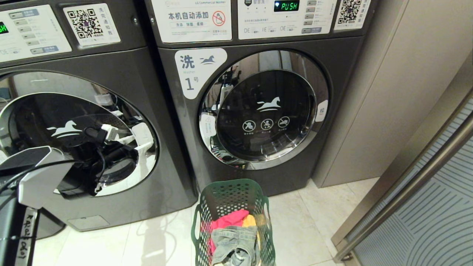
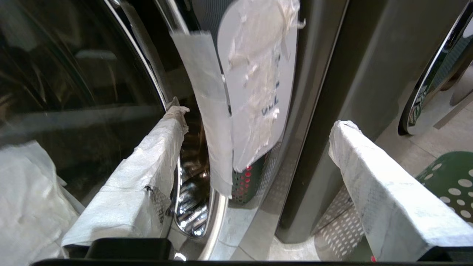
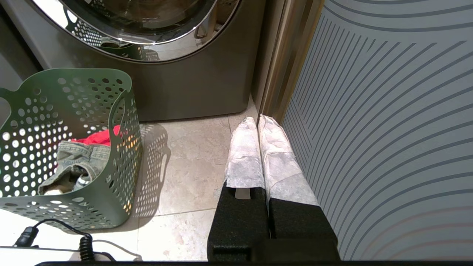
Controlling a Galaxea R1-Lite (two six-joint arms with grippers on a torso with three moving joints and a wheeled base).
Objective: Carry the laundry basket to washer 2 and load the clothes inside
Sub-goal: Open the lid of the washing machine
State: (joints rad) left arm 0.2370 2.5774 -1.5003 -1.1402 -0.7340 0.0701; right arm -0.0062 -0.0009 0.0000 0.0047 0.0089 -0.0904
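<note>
My left gripper [image 2: 255, 147], jaws spread, at the dark grey chrome-rimmed washer door [image 1: 74, 133], frame left; dark green perforated basket [image 1: 232, 195] bottom centre; best hook the taped door edge squarely.

I see even, fairly bright indoor light. The chrome door rim [image 1: 207, 111] of the washer labelled 1 mirrors the room. The laundry basket [image 3: 66, 147] throws a dotted shadow on the floor tiles [image 3: 184, 177]. In my left wrist view the glass door [image 2: 74, 92] reads dark and the close tape [image 2: 210, 111] looks soft.
</note>
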